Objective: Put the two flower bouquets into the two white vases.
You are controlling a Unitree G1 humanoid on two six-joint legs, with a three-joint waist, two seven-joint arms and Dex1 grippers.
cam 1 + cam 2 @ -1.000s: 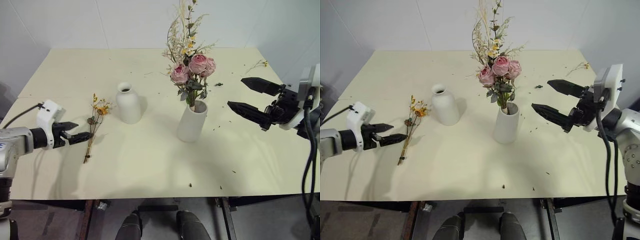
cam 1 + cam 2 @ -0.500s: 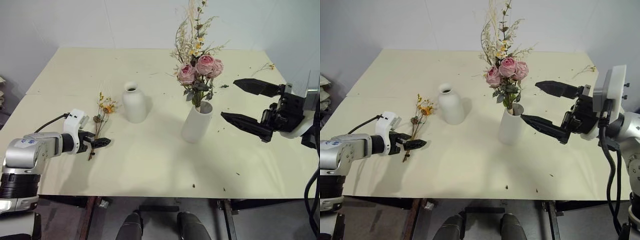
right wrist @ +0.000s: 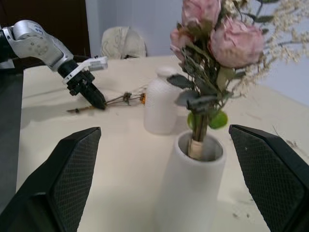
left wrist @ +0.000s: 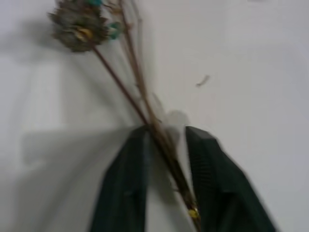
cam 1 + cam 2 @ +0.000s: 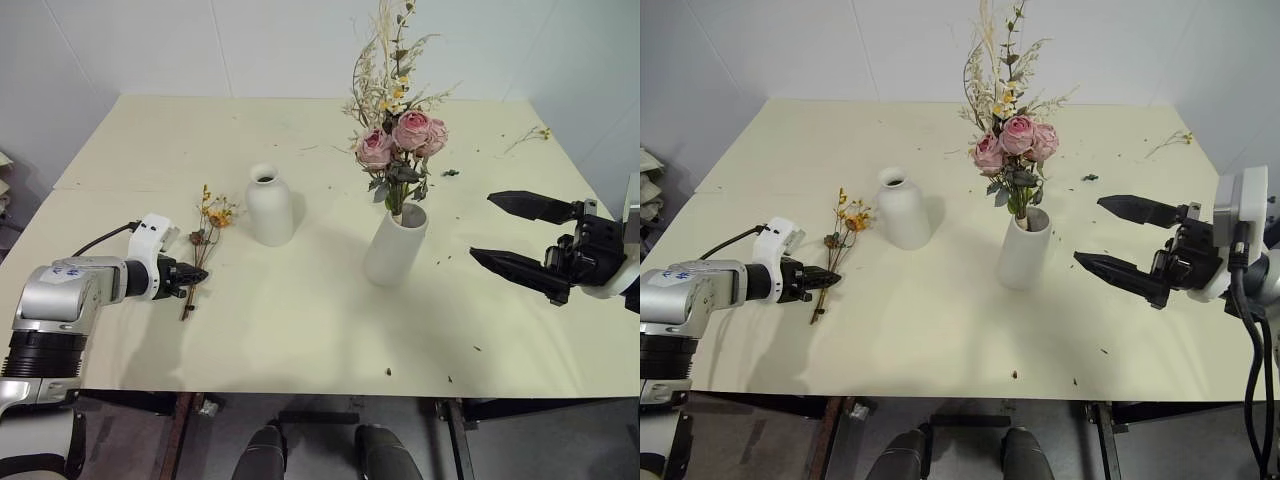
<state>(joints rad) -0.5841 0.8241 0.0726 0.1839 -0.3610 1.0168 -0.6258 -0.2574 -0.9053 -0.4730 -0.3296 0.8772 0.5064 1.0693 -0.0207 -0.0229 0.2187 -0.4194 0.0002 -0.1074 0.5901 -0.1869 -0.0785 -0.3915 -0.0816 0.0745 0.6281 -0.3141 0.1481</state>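
Observation:
The large bouquet of pink roses (image 5: pixel 400 135) stands upright in the taller white vase (image 5: pixel 395 245) at the table's middle. To its left stands the shorter, narrow-necked white vase (image 5: pixel 268 205) with nothing in it. The small yellow-orange bouquet (image 5: pixel 208 222) lies flat on the table further left. My left gripper (image 5: pixel 195 275) is closing on its brown stems (image 4: pixel 125 92) near their lower end, low over the table. My right gripper (image 5: pixel 483 226) hangs open to the right of the taller vase, apart from it and holding nothing.
Loose twigs (image 5: pixel 525 135) lie at the table's far right corner, and small crumbs (image 5: pixel 445 172) are scattered around the taller vase. The cream table (image 5: pixel 300 330) has bare room in front of both vases. Its front edge runs just below my arms.
My left gripper moved in over the small bouquet's stems and began closing on them. My right gripper drew back to the right, away from the taller vase, still open.

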